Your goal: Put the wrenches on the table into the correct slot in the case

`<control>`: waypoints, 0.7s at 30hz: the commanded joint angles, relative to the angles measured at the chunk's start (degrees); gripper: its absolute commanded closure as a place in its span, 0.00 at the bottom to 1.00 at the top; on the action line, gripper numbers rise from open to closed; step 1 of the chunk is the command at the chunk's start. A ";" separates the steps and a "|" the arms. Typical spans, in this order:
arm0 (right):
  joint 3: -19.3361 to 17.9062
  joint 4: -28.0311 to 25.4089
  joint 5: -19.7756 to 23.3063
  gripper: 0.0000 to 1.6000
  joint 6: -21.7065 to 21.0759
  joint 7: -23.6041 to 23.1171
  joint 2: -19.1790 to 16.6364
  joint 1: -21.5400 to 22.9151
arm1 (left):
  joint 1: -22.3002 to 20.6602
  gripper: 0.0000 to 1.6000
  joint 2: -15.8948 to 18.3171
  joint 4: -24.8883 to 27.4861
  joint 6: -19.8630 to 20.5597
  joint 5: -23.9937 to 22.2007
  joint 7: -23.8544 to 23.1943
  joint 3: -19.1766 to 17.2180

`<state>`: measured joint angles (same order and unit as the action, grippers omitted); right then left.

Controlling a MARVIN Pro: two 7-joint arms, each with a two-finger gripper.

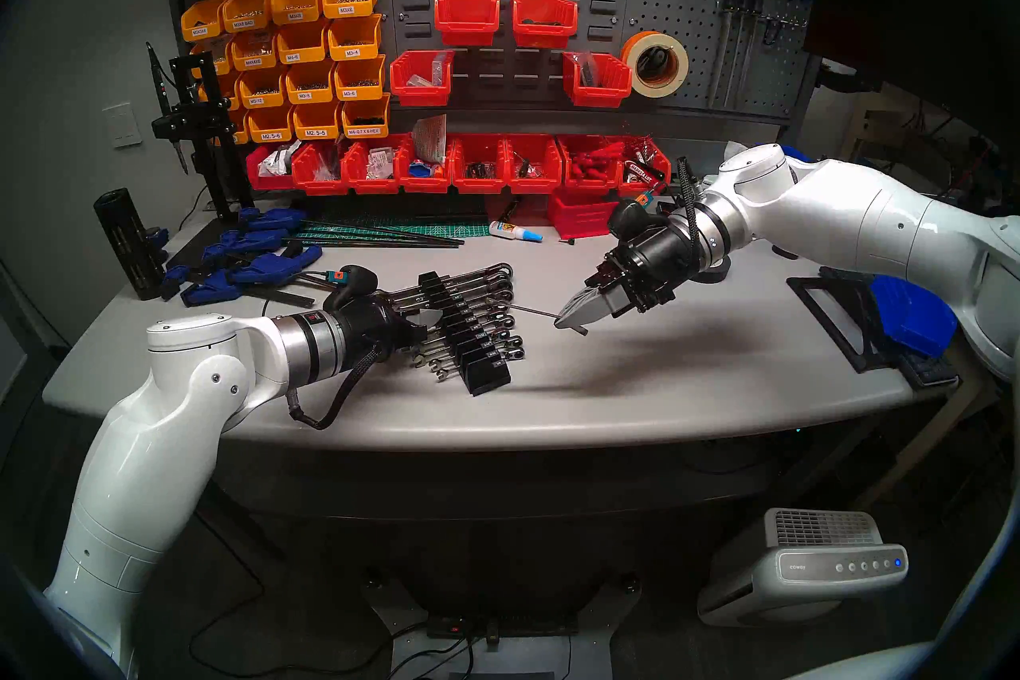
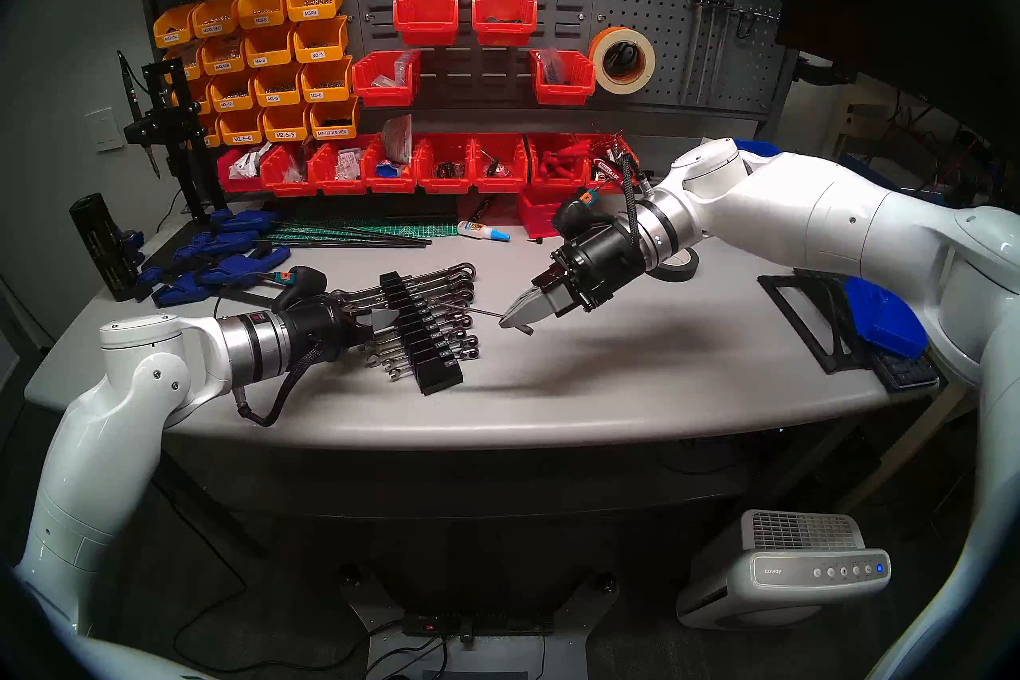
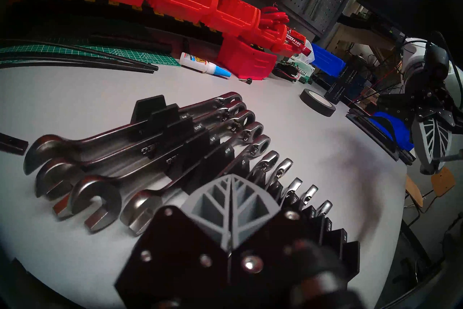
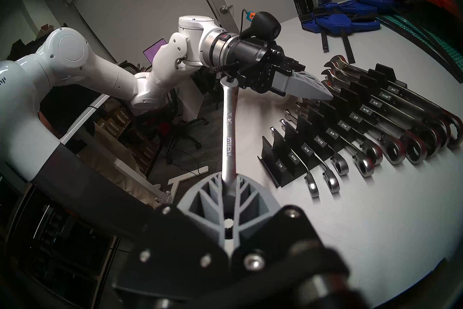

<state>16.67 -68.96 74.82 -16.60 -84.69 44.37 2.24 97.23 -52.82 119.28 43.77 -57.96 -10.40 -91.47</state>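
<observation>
1. At left, the left gripper [image 1: 428, 325] hovers by the case [image 1: 466, 331], jaws together, empty.
2. Rightward, above the counter [image 1: 635, 386], the right gripper [image 1: 574, 317] clamps a wrench [image 4: 229, 130] near its ring; stiff, slick, probably light.

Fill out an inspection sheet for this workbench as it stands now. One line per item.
Surface: grey table, front area bare.
Job's things: black wrench case lies on the table, most slots filled; the smallest slot, labelled 1/4, looks empty. One slim chrome wrench is clamped at its ring end, off the table.
Clutter: blue clamps, thin black rods, glue bottle, black tape roll.
Grippers: right gripper shut on the wrench; left gripper shut, empty, over the case.
Cables: braided black cable loops under the left wrist.
Surroundings: pegboard with yellow bins and red bins; air purifier on the floor.
</observation>
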 commanded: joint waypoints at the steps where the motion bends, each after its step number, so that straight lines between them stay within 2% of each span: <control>1: -0.86 -0.19 1.30 1.00 -0.17 -0.31 -0.37 2.55 | -1.59 1.00 0.19 0.86 -1.57 0.55 -1.28 -0.01; 11: -0.44 -0.58 1.70 1.00 -0.03 -0.31 -0.85 3.03 | -1.44 1.00 -0.06 0.11 -3.08 3.11 -2.05 1.39; 12: -0.27 -0.66 1.80 1.00 -0.06 -0.31 -1.01 3.20 | -1.71 1.00 0.05 -0.43 -4.14 4.19 -2.71 2.13; 21: -0.15 -0.53 1.95 1.00 0.09 -0.31 -1.13 3.17 | -4.63 1.00 1.09 -0.31 -2.57 4.32 -3.12 1.83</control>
<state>17.56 -69.77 75.58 -16.47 -84.69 43.60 3.35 96.15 -52.59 118.34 41.10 -53.47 -12.70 -88.76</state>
